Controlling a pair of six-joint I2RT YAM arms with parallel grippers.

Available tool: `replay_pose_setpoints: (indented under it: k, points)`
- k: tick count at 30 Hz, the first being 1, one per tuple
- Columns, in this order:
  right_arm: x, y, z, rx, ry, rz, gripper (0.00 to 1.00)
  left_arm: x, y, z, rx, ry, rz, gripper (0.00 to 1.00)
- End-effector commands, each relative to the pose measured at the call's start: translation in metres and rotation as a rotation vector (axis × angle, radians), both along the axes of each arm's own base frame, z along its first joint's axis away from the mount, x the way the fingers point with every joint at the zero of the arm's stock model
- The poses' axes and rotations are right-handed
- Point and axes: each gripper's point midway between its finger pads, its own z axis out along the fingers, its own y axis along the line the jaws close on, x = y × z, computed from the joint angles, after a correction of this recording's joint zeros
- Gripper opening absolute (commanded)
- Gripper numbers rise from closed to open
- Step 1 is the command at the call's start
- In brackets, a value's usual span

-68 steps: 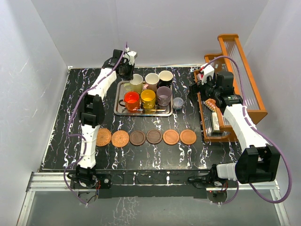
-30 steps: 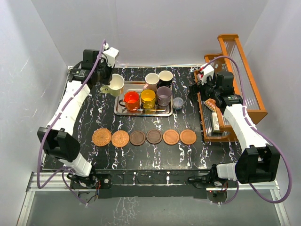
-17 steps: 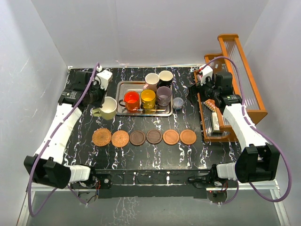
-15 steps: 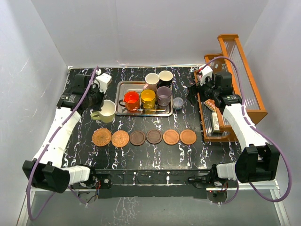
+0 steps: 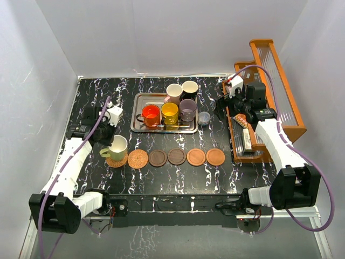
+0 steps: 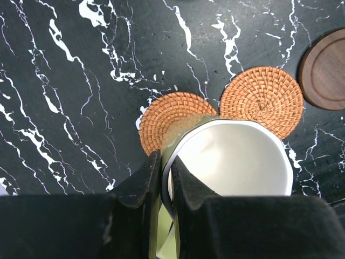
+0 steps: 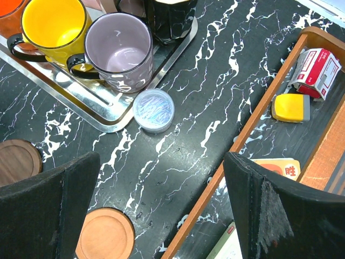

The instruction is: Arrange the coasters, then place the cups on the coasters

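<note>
- Now the cream-yellow mug (image 5: pixel 118 145) hangs over the leftmost wicker coaster (image 5: pixel 115 161) and covers most of it. I cannot tell whether its base touches the weave.
- The left gripper (image 5: pixel 110 141) is clamped on the mug's wall at about 10 o'clock of the mug in the top view. One finger is inside the rim and one outside.
- The row runs toward 3 o'clock from that coaster. The second wicker coaster (image 5: pixel 138 158) lies edge to edge with it, then come the first dark wooden coaster (image 5: pixel 157 158), the second dark wooden coaster (image 5: pixel 176 156), the first reddish coaster (image 5: pixel 195 157) and the last reddish coaster (image 5: pixel 215 157).
- At 1 o'clock of the mug lies the steel tray (image 5: pixel 161 130). Its near row holds the red-orange mug (image 5: pixel 150 115), the yellow-orange mug (image 5: pixel 170 113) and the purple-grey mug (image 5: pixel 187 109), with the pink mug (image 5: pixel 173 91) and the black mug (image 5: pixel 190 88) behind.
- The small lidded jar (image 5: pixel 204 118) stands on the table just beside the tray's near right corner.
- The right gripper (image 7: pixel 161 178) hovers with its fingers spread wide, gripping nothing, over the table between the jar and the wooden rack (image 5: pixel 269 102).
- The rack holds a red-and-white box (image 7: pixel 318 67) and a yellow block (image 7: pixel 291 107).
</note>
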Motion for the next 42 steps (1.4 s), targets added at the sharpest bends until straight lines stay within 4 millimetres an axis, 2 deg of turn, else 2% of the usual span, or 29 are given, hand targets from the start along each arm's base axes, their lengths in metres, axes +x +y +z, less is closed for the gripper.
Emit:
replay_pose_setpoints:
  k: [1, 8, 21, 38, 42]
  points:
    - [0.007, 0.003, 0.016, 0.005, -0.060, 0.010, 0.98, 0.017, 0.001, 0.016, -0.045, -0.141, -0.024, 0.00]
    - [0.008, 0.002, 0.014, 0.001, -0.056, 0.007, 0.98, 0.025, 0.011, 0.005, -0.057, -0.146, -0.015, 0.00]
    - [0.008, 0.001, 0.011, -0.001, -0.053, 0.005, 0.98, 0.016, 0.017, -0.016, -0.088, -0.088, 0.014, 0.00]
    - [0.008, 0.000, 0.013, -0.002, -0.058, 0.001, 0.98, 0.010, 0.026, -0.027, -0.070, -0.087, 0.062, 0.00]
    - [0.008, 0.001, 0.013, -0.001, -0.059, 0.005, 0.98, 0.006, 0.027, -0.029, -0.060, -0.078, 0.065, 0.04]
